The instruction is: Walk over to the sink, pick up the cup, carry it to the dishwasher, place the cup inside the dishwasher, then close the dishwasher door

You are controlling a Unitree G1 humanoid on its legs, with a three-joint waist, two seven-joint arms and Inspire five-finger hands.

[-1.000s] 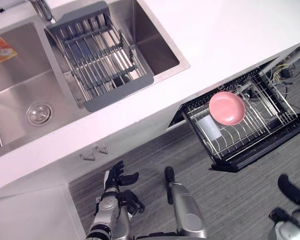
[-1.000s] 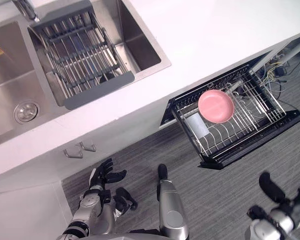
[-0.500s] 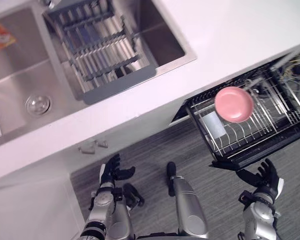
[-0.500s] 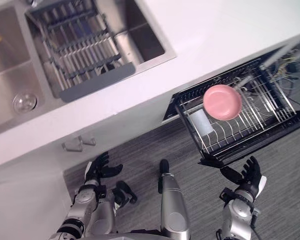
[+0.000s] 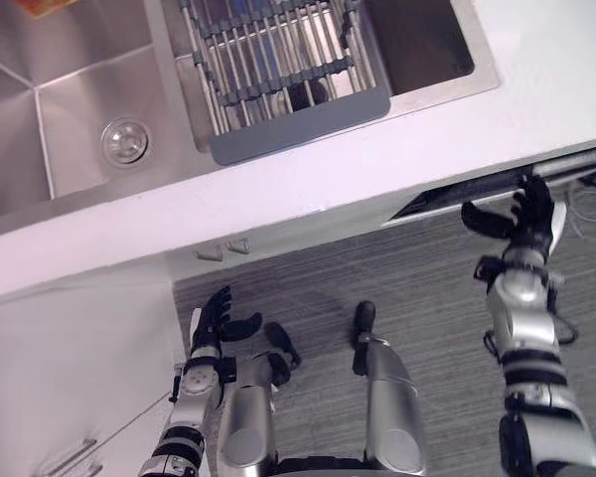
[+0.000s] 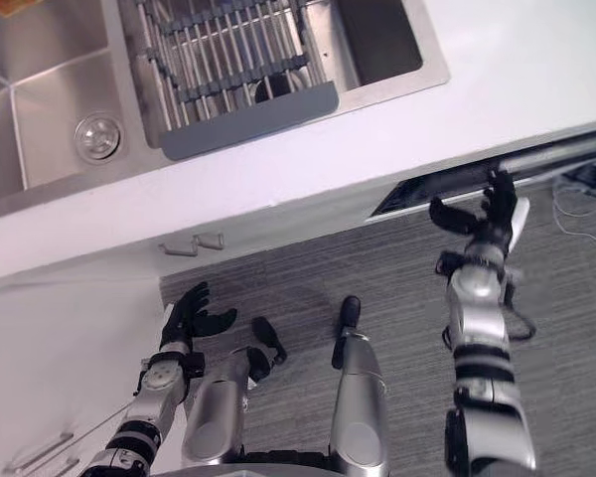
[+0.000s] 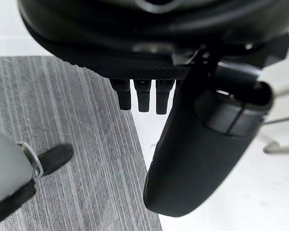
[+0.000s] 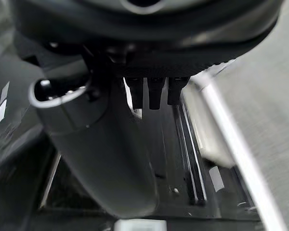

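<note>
Where the right hand (image 5: 527,232) spreads fingers (image 5: 534,199), the dishwasher door (image 5: 437,197) stands ajar.

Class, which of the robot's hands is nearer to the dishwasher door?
Right. The right hand is up at the edge of the dishwasher door, fingers spread. The left hand hangs low beneath the cabinet handles, far off to the door's left.

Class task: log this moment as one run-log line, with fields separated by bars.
step: close dishwasher door | right hand: open, raised at dishwasher front | left hand: open, hanging low | dishwasher: nearly shut, dark slit showing
</note>
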